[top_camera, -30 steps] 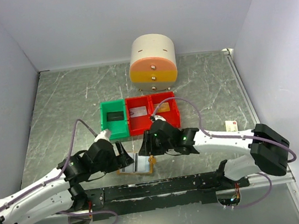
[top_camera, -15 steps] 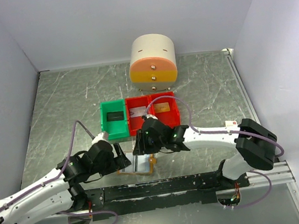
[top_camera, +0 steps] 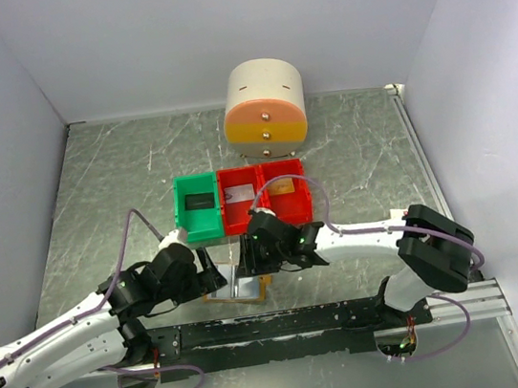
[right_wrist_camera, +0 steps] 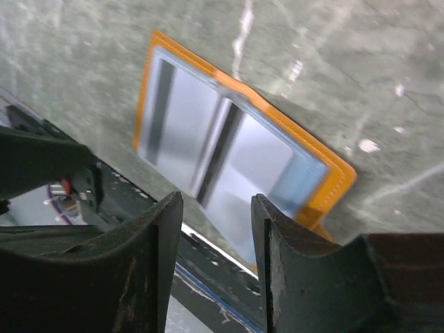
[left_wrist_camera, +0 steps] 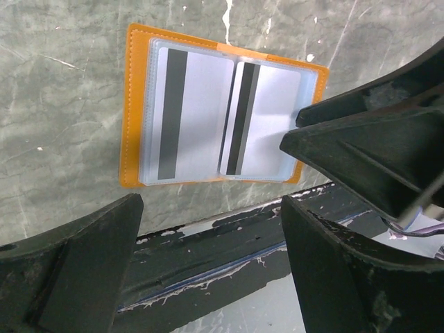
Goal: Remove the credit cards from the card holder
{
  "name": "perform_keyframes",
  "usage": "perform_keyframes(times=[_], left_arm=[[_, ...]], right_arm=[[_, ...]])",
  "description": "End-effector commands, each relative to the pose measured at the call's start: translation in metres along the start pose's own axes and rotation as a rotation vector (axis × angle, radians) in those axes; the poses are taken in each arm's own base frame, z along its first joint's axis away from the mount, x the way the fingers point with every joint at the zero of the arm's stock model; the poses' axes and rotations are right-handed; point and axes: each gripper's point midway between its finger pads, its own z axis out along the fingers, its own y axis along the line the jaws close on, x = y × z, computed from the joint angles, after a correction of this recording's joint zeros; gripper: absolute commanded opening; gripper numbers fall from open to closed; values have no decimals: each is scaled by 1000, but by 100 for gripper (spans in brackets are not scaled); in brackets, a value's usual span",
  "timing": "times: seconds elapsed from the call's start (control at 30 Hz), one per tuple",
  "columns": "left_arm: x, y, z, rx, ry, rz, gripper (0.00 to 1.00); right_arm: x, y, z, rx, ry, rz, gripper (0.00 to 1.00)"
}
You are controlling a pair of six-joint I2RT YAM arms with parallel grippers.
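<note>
The card holder (left_wrist_camera: 135, 104) lies open and flat on the table by the front rail, orange rim around pale blue pockets. Each pocket holds a grey-silver credit card with a dark stripe, one on the left (left_wrist_camera: 201, 114) and one on the right (left_wrist_camera: 267, 125). My left gripper (left_wrist_camera: 211, 267) hangs wide open over the holder's left side, with nothing between its fingers. My right gripper (right_wrist_camera: 216, 236) is open and empty above the holder's (right_wrist_camera: 333, 173) right side, jaws apart over the right card (right_wrist_camera: 260, 166). From above, both grippers crowd the holder (top_camera: 237, 292).
A green bin (top_camera: 198, 205) and two red bins (top_camera: 240, 197) stand in a row just behind the holder, each with a card-like thing inside. A round cream and orange drawer unit (top_camera: 264, 104) stands at the back. A black rail (top_camera: 277, 325) runs along the front edge. A small white box (top_camera: 399, 217) lies to the right.
My right gripper has moved down over the holder. My left gripper's jaws have spread a little wider. The holder stays on the table.
</note>
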Motion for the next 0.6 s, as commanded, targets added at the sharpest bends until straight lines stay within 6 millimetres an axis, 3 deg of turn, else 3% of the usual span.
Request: perform_keyframes(times=[0.0,0.23,0.37,0.57], left_arm=[[-4,-17,-1,72,-11,-6,92],[0,-31,9,108,28,24,91],[1,-43,17,136,50,54,90],[7,-44,39,107,95,92,87]], right_arm=[[19,-30,1,64,18,26,45],[50,-83,6,180,45,101,42],[57,-91,5,172,43,119,41],[60,-99,3,188,29,131,36]])
